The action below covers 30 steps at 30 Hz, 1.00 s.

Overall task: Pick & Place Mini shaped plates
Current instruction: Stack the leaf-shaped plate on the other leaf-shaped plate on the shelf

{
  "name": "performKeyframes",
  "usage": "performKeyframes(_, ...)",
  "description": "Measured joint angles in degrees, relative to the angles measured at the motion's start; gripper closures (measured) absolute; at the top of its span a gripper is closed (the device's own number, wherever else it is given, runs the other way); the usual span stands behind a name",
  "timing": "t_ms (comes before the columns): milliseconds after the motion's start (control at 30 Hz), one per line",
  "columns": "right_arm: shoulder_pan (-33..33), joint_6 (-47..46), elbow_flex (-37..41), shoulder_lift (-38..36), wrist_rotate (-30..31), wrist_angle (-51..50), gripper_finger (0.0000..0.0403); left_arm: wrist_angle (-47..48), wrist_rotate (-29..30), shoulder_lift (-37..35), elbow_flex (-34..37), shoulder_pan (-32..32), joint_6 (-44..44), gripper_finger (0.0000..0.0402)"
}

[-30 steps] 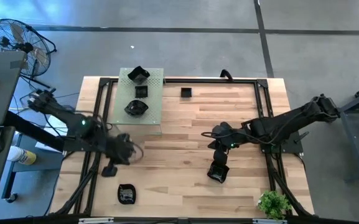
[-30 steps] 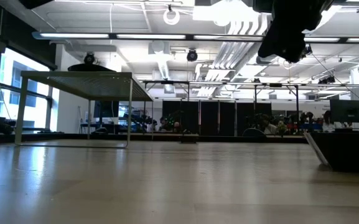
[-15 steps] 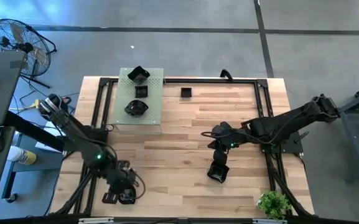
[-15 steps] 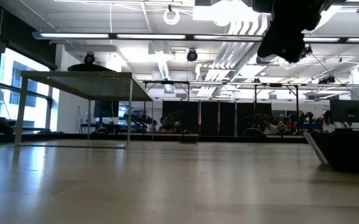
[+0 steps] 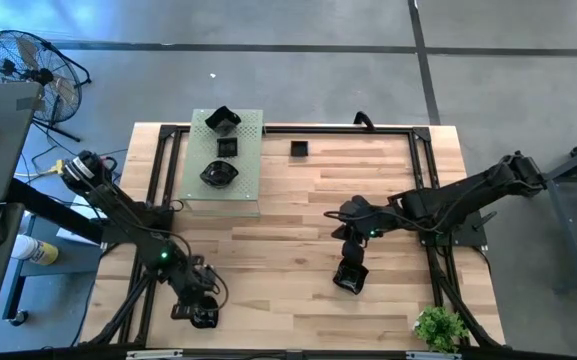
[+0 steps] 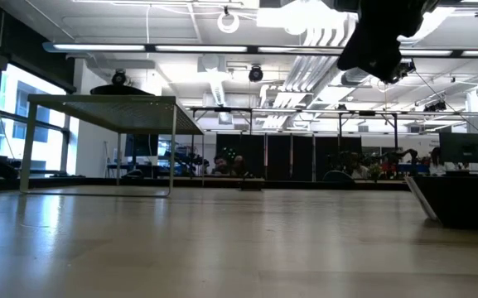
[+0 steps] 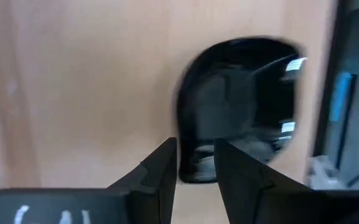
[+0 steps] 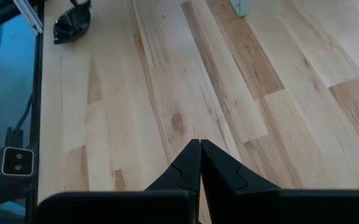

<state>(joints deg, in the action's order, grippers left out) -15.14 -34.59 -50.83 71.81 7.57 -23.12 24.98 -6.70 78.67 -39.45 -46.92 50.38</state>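
A mini shaped plate (image 7: pixel 241 106), glossy black with a rounded rim, lies at the table's near left. My left gripper (image 5: pixel 200 312) stands over it, its fingers (image 7: pixel 195 168) close together at the plate's near rim. The same plate shows far off in the right wrist view (image 8: pixel 73 26), resting on the wood. My right gripper (image 5: pixel 348 280) hangs shut and empty above the table's middle; it also shows in its own wrist view (image 8: pixel 200 155). Three more black plates (image 5: pixel 218 173) rest on the pale green board (image 5: pixel 248 165). A tiny square plate (image 5: pixel 299 150) lies on the wood. My left gripper has the plate's rim (image 7: pixel 195 177) between its two fingers, one finger (image 7: pixel 163 171) outside the plate and one (image 7: pixel 238 177) over its hollow. The fingers come from above, pointing down. The plate still seems to lie on the table.
The black frame rails (image 5: pixel 158 200) run along the table's edges, close to the left gripper. A small green plant (image 5: pixel 438 326) stands at the near right corner. The board stands raised on legs (image 6: pixel 106 103) at the far left. Bare wood (image 5: pixel 288 250) lies between the two arms.
My left gripper has gone from the table's middle left toward the near edge and down onto the black plate at the near left, and has stayed over it for the last half second. The plate has kept its place.
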Motion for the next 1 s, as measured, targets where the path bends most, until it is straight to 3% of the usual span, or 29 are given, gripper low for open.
performKeyframes(533,0.0,0.1,0.0,0.0,2.4,1.5,0.0397,-2.6,3.9,0.0,2.0,0.0,1.1,0.0298)
performKeyframes(800,0.0,0.5,0.0,0.0,3.4,1.5,0.0401,-3.1,2.7,2.1,2.1,0.0,1.0,0.0298)
performKeyframes(1000,0.0,0.5,0.0,0.0,3.4,1.5,0.0396,-3.4,2.2,2.3,2.1,0.0,1.1,0.0338)
